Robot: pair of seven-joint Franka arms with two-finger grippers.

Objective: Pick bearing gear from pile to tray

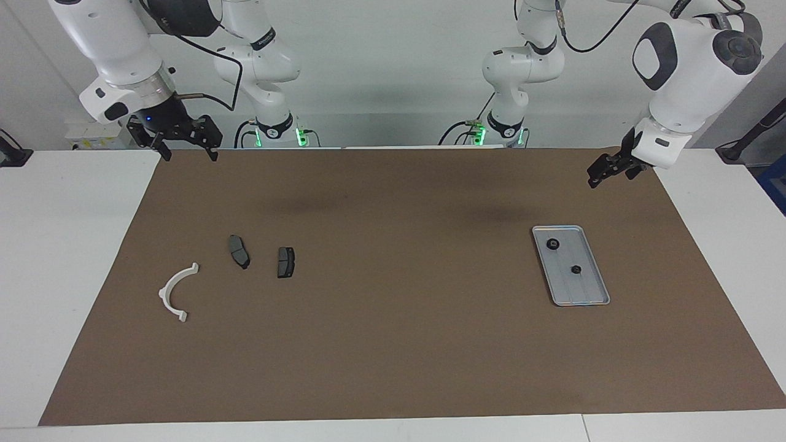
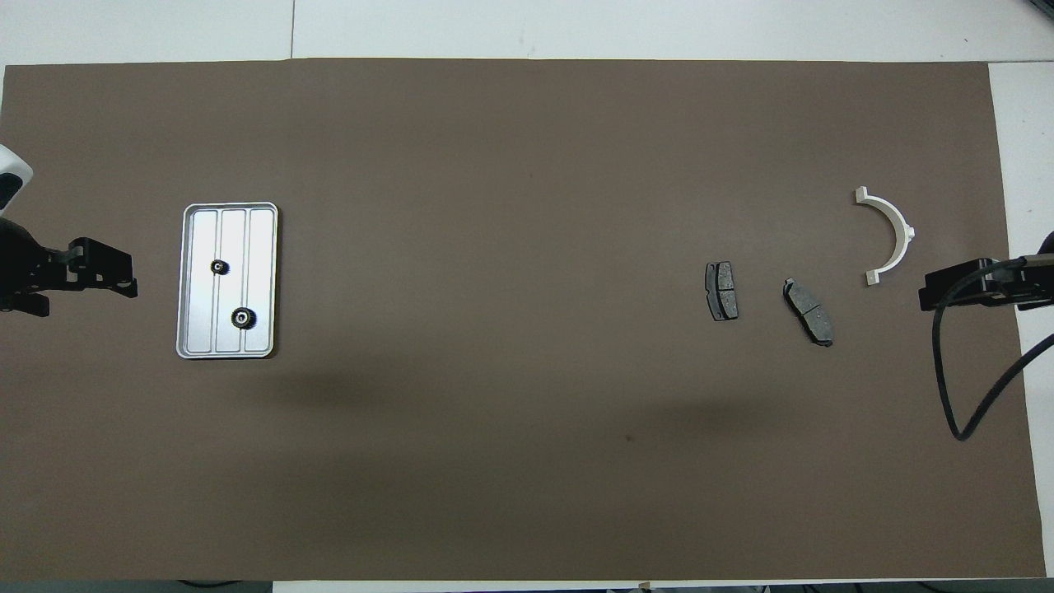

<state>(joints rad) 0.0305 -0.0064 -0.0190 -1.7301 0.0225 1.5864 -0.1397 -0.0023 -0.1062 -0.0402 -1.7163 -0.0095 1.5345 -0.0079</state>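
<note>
Tray: the silver-grey tray point(image 1: 588, 296) lies flat on the brown mat point(image 1: 399, 344) toward the left arm's end of the table point(image 1: 61, 245), its ridges running lengthwise.
Bearing gears: two small black round pieces rest inside the tray, apart from each other; one bearing gear point(image 1: 553, 244) sits in the part of the tray nearer the robots, the other gear point(image 1: 576, 269) near its middle.
Pile: what is left lies toward the right arm's end of the mat, well apart from the tray.
Brake pads: two dark grey pads lie flat side by side, not touching; one brake pad point(image 1: 285, 262) is closer to the mat's middle, the second pad point(image 1: 239, 251) is beside it toward the bracket.
Bracket: the white half-ring bracket point(image 1: 174, 292) lies on the mat near the second pad, farther from the robots than it.
Left gripper: the left gripper point(image 1: 605, 168) hangs raised over the mat's short edge at its own end, clear of the tray, jaws spread wide and empty.
Right gripper: the right gripper point(image 1: 188, 150) hangs over the mat's short edge at its own end, fingers spread wide, holding nothing.
</note>
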